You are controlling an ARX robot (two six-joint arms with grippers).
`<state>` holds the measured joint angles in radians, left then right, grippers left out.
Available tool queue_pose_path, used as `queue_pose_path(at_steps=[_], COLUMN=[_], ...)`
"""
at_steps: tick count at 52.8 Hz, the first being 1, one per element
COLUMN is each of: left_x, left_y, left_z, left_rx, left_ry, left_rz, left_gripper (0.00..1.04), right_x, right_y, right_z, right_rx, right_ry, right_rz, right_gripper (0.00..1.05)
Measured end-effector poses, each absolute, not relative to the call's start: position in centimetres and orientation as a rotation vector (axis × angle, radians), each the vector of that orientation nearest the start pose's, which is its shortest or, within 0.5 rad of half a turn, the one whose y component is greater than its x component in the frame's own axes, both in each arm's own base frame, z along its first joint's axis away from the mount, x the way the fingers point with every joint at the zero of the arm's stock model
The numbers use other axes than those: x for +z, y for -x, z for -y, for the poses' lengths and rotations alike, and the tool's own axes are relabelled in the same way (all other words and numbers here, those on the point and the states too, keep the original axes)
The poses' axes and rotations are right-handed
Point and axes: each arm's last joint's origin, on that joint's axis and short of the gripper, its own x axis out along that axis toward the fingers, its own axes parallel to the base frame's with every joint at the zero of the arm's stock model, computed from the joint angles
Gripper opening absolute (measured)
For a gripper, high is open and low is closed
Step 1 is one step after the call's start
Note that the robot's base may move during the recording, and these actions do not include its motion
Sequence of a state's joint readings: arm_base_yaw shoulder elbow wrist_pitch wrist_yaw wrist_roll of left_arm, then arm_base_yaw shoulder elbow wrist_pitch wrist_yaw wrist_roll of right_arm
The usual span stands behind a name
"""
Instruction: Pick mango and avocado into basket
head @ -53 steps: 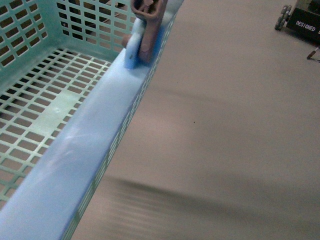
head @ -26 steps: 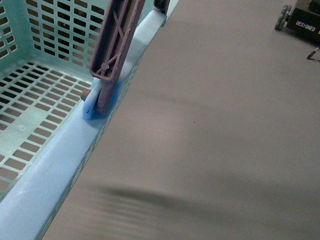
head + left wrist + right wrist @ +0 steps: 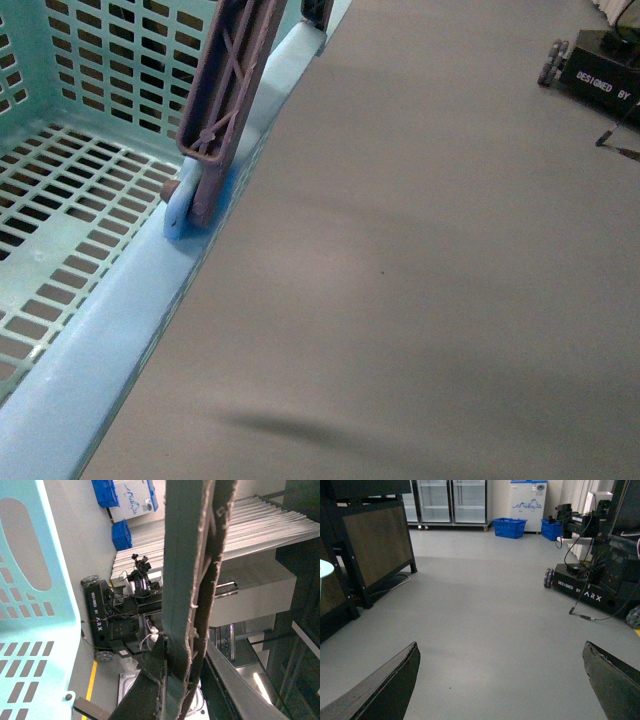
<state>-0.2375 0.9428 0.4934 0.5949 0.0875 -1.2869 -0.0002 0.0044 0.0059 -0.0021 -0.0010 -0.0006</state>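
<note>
The basket (image 3: 120,320), light teal with lattice walls and floor, fills the left of the front view, tilted, close to the camera and with nothing visible inside. Its grey-brown handle (image 3: 230,90) rises from the rim. In the left wrist view the basket wall (image 3: 30,605) is alongside, and my left gripper (image 3: 175,690) is shut on the handle (image 3: 192,580), which runs up between the jaws. My right gripper (image 3: 501,647) is open over bare grey floor, its dark fingers (image 3: 390,690) wide apart. The mango and the avocado are out of view.
Another wheeled ARX robot base (image 3: 600,75) stands on the floor at the far right, also seen as a black base (image 3: 585,587) with cables. A black cabinet (image 3: 370,545) stands at the left, with blue crates (image 3: 510,527) and glass-door fridges behind.
In the front view the basket has shifted left, and its handle now stands up from the rim. The far robot base has slid slightly left in the picture.
</note>
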Motion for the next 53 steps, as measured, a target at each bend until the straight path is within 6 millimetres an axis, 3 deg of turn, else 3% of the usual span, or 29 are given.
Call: queue_pose_path(at_steps=[53], left_x=[27.88], left_y=[-20.08], left_z=[5.12], left_rx=[-0.373], left_ry=[1.283], left_rz=[-0.084], left_gripper=[0.14], right_x=[16.50], right_y=[-9.76], right_z=[0.00], right_rx=[0.001], right_ry=[0.001], right_rz=[-0.001], right_gripper=[0.97])
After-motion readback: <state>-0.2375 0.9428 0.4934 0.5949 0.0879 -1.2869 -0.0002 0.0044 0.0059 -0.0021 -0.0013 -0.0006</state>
